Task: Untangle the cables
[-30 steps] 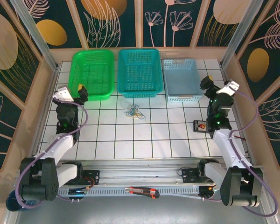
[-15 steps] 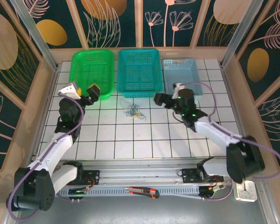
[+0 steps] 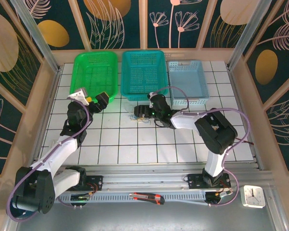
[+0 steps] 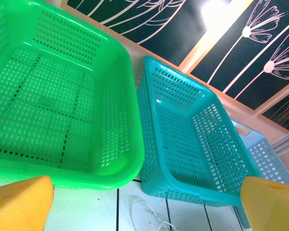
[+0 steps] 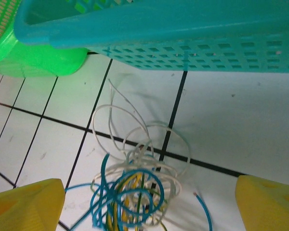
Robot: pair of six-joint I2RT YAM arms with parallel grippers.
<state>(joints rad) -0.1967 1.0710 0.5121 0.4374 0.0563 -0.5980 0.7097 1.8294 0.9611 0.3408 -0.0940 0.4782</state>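
The cables (image 3: 137, 117) are a small clump of thin blue, yellow, green and white wires lying on the tiled table just in front of the teal basket. My right gripper (image 3: 141, 113) hovers low at the clump's right edge. In the right wrist view the cables (image 5: 135, 190) lie between the yellow fingertips (image 5: 29, 204), and the right gripper (image 5: 149, 207) is open and touching nothing. My left gripper (image 3: 97, 101) is open by the green basket's front right corner, left of the clump. One white cable loop (image 4: 141, 202) lies ahead of the left gripper (image 4: 147, 207).
Three baskets line the back: green (image 3: 77, 72), teal (image 3: 126, 77) and light blue (image 3: 188, 102). The teal basket wall (image 5: 183, 48) stands close behind the clump. A box cutter (image 3: 147, 197) lies on the front rail and a small clock (image 3: 254, 195) at the front right.
My right arm has swung from the far right side across to the middle, ending over the cables. The left gripper has shifted slightly right and forward. The cables have not moved.
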